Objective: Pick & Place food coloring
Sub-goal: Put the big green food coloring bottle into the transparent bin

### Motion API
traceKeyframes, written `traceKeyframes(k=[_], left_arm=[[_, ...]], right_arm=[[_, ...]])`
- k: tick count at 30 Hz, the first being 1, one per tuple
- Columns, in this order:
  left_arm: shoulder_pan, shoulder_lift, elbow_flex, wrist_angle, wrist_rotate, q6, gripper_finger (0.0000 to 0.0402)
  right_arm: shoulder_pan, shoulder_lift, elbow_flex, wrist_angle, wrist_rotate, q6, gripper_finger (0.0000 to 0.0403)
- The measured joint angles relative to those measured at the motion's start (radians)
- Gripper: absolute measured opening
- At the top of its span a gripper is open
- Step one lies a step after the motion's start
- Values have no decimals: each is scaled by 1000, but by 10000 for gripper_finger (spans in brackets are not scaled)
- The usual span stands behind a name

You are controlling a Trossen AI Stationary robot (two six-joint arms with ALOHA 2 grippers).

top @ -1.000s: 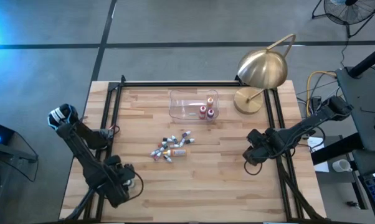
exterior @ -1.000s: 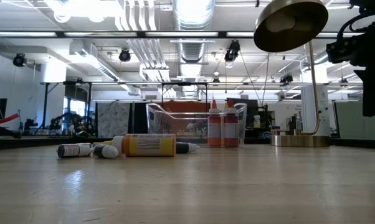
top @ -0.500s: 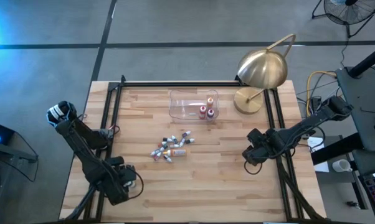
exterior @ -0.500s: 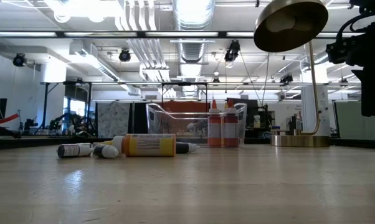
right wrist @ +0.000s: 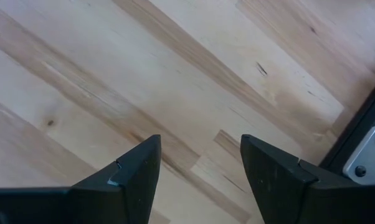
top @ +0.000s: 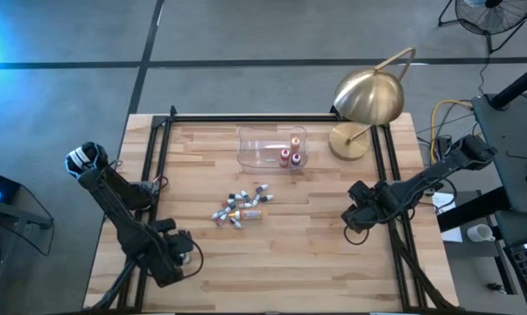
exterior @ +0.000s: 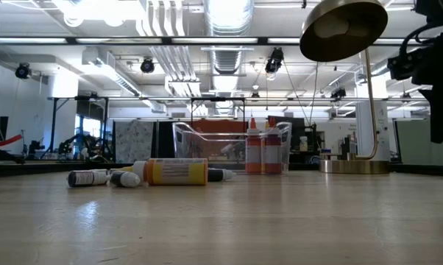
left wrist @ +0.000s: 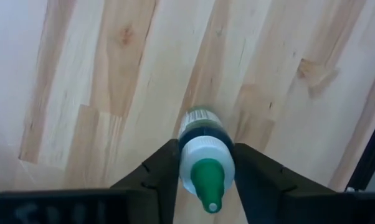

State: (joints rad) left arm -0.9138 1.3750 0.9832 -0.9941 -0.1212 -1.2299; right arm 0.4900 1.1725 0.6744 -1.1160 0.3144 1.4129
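Left gripper (top: 178,256) sits over the near-left part of the table (top: 307,271), well apart from everything else. On my left wrist feed its fingers (left wrist: 159,171) are clamped on a green dropper bottle (left wrist: 203,149), green-tipped white cap pointing at the camera, bare wood behind it.

Right gripper (top: 354,220) hovers at the table's right side, by the black rail. On the right wrist feed its jaws are apart with nothing between them, only planks showing past the fingers (right wrist: 134,171).

The loose pile of bottles (top: 241,206) lies near the table's middle, all on their sides; from table level I see an orange one (exterior: 174,171) with darker ones beside it. Three more bottles (top: 291,150) stand upright at the right end of the clear tub (top: 256,149), which sits toward the far edge. Brass lamp (top: 367,98) stands at the far-right corner, just beside the tub.
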Motion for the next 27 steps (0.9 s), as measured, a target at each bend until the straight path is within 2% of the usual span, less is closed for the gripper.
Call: traceKeyframes(k=[4, 8, 13, 17, 21, 24, 27], left_arm=[[12, 0, -4, 0, 27, -1, 96], [43, 1, 4, -39, 40, 11, 93], [174, -18, 52, -182, 20, 111, 93], [380, -89, 127, -262, -66, 267, 93], [643, -108, 277, -268, -133, 484, 93], [819, -56, 413, -263, -190, 706, 93], [989, 43, 538, -252, -187, 902, 93]], right_arm=[[0, 0, -5, -1, 0, 1, 214], [0, 0, -6, -2, 0, 1, 214], [0, 0, -7, -1, 0, 1, 214], [1, 0, -7, -1, 0, 1, 214], [1, 0, -7, -1, 0, 1, 214], [1, 0, -7, -1, 3, 1, 214], [1, 0, -7, 0, 7, 1, 214]])
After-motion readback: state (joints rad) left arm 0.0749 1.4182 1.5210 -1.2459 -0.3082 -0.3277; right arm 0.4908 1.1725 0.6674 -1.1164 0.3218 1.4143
